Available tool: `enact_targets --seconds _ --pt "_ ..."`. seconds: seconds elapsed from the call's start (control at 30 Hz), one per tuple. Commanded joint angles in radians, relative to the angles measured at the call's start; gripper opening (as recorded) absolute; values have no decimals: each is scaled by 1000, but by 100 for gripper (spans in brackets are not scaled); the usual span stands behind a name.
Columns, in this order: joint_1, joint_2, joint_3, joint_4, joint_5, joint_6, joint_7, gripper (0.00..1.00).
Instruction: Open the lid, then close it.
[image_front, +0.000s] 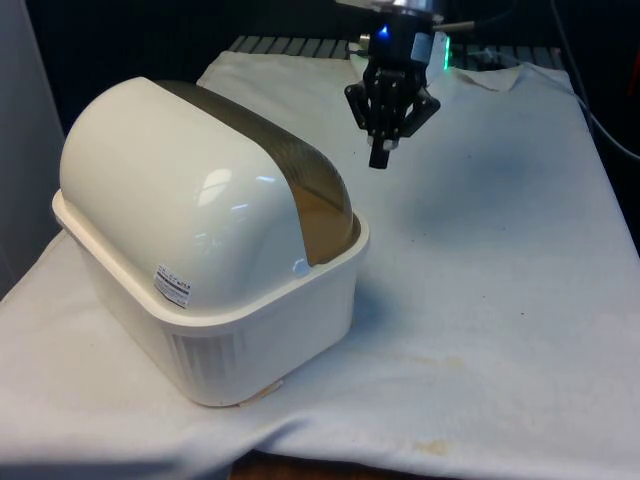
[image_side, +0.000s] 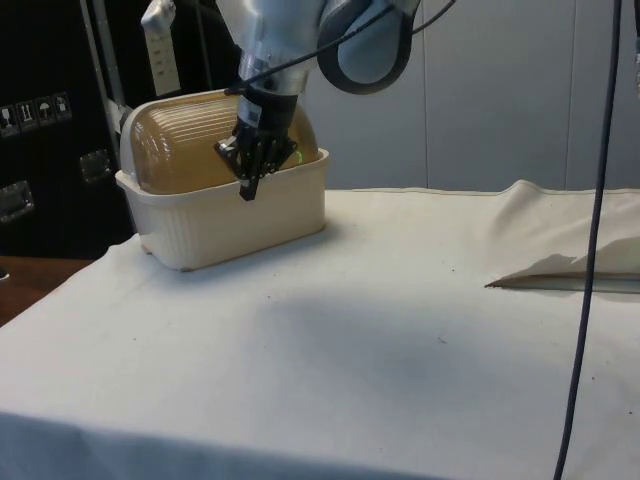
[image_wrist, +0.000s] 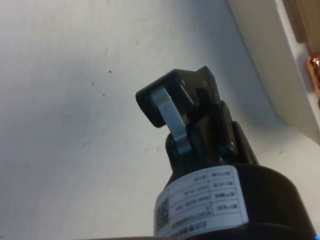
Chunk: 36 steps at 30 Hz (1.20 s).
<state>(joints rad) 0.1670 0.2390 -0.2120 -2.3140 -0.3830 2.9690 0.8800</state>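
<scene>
In the front view we see the cream bread box (image_front: 215, 330) on the white cloth (image_front: 500, 300), near the table's edge at the front view's left, its back turned towards us. Its brown translucent lid (image_front: 290, 160) is rolled down to the rim. The gripper (image_front: 381, 152) hangs above the cloth beside the box, clear of it, fingers pressed together on nothing.

In the side view we see the gripper (image_side: 247, 190) in front of the lid (image_side: 190, 145), which covers the box's (image_side: 230, 215) opening.

In the wrist view the fingers (image_wrist: 170, 112) meet above bare cloth (image_wrist: 75, 100), with the box's wall (image_wrist: 260, 55) alongside.
</scene>
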Motion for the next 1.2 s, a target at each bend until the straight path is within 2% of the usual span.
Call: enact_targets --seconds 0.0,0.1,0.13,0.17,0.37,0.4,0.43,0.63,0.67,0.7,0.73,0.93,0.97,1.0,1.17 --pt "19 8 -45 13 -50 10 39 0" --pt "17 9 -47 9 -52 10 41 0" --pt "0 5 -8 -3 -9 0 9 0" --pt "16 10 -48 9 -53 10 42 0" --pt "12 15 -58 7 -46 9 37 0" --pt "-1 10 -26 -4 -13 0 13 0" --pt "11 16 -60 7 -45 9 36 0" --pt "10 19 -77 10 -42 7 34 0" --pt "-1 11 -49 -3 -13 0 12 0" --pt "-1 12 -52 -3 -13 0 12 0" --pt "10 20 -82 11 -41 7 34 0" --pt "8 25 -98 13 -38 12 34 0" --pt "-1 15 -73 0 -13 0 13 0" --pt "8 27 -100 13 -37 13 34 0" --pt "6 38 -112 17 -31 20 34 0"
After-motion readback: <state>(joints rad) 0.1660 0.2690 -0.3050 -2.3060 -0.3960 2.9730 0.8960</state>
